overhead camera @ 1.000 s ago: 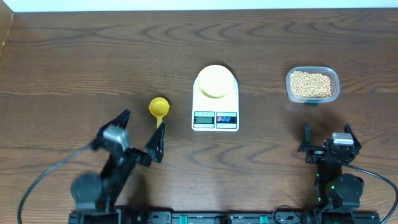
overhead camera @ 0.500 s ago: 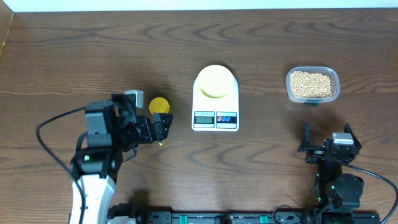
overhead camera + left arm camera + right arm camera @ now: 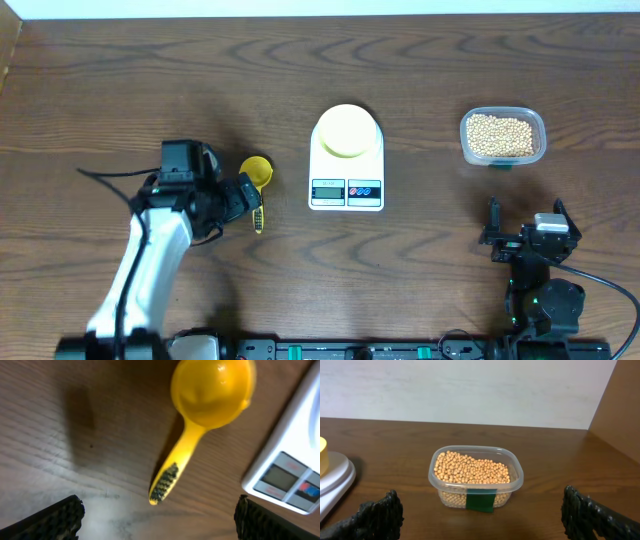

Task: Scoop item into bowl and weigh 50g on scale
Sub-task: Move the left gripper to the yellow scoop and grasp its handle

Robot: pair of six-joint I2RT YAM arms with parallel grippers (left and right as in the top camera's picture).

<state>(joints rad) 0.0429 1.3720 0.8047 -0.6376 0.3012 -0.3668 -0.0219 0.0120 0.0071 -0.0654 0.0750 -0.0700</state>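
The tan beans point(image 3: 502, 135) fill a clear plastic tub point(image 3: 503, 158) at the right; they also show in the right wrist view point(image 3: 472, 468). The pale-yellow bowl point(image 3: 347, 131) sits on the white scale point(image 3: 346, 190). A yellow scoop point(image 3: 256, 173) lies left of the scale, its handle pointing toward me point(image 3: 172, 470). My left gripper point(image 3: 160, 517) is open, hovering just over the handle's end. My right gripper point(image 3: 480, 517) is open and empty, well short of the tub.
The scale's front edge with its display and buttons point(image 3: 285, 477) lies just right of the scoop. A pale wall point(image 3: 470, 390) stands behind the table. Bare wood lies between the scale and the tub.
My left arm has come down over the scoop, turning so its open fingers now straddle the handle's end. The right arm has not moved.
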